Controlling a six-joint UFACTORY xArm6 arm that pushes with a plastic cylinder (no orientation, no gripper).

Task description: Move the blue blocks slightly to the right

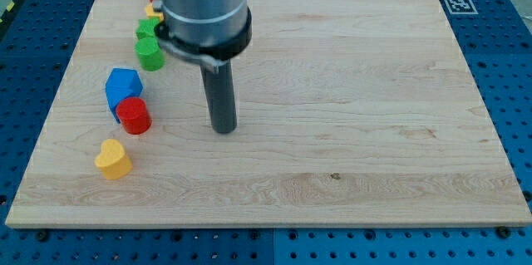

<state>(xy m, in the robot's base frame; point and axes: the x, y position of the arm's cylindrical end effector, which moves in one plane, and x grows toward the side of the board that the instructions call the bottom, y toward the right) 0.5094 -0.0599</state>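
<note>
Wooden counter [349,90] lay flat. Blue block [122,85] looked light, hard, slidy; touched red block [133,115]. My tip [224,130] stood right of both. Push blue's left side. No claw, only rod.

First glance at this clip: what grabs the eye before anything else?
The big grey arm housing at the view's top, with its dark rod coming down so my tip sits on the wooden board, to the right of the blocks. Next, the blocks strung along the board's left side: a blue block touching a red cylinder, a yellow heart below, green blocks above.
</note>
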